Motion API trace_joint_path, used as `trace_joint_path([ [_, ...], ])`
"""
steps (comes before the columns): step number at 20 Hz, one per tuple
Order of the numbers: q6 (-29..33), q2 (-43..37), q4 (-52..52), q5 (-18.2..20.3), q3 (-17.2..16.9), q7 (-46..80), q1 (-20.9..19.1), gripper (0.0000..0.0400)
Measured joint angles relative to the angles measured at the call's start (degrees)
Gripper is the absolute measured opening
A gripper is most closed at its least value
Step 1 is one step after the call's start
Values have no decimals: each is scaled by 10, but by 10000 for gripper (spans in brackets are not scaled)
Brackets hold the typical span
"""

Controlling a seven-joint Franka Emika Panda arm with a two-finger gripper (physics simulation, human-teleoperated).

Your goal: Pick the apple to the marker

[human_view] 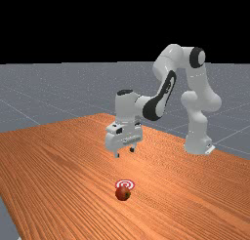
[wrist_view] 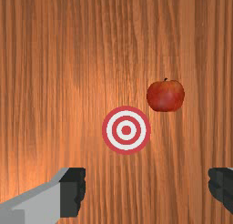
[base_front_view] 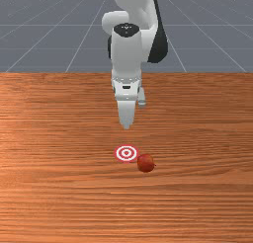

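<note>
High over the table, my gripper (human_view: 125, 153) hangs open in the far view, with nothing between its fingers. The wrist view has the two dark fingertips of the gripper (wrist_view: 147, 189) standing wide apart. A red apple (base_front_view: 146, 163) lies on the wood, beside the round red-and-white marker (base_front_view: 126, 153), toward the front view's right and nearer that camera. In the far view the apple (human_view: 122, 193) partly covers the edge of the marker (human_view: 125, 184). From the wrist camera, a small gap separates the apple (wrist_view: 165, 96) from the marker (wrist_view: 126, 130).
The orange-brown table (base_front_view: 59, 187) spreads out around both things. Behind it, the arm's base (human_view: 197, 144) stands at the far view's right.
</note>
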Motion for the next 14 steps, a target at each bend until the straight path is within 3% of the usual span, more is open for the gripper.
trace_joint_path([
  [1,0,0,0,0,0,0,0,249],
  [3,-6,-2,0,3,-3,17,2,344],
  [6,-9,-3,0,5,-4,24,2,388],
  [7,-54,-51,-45,-6,-22,129,14,237],
  [8,-100,-88,-58,-8,-38,231,20,145],
  [9,-139,-108,-56,-5,-50,332,24,89],
  [11,-203,-112,-38,17,-70,530,31,33],
  [14,-264,-95,-10,63,-89,726,31,8],
])
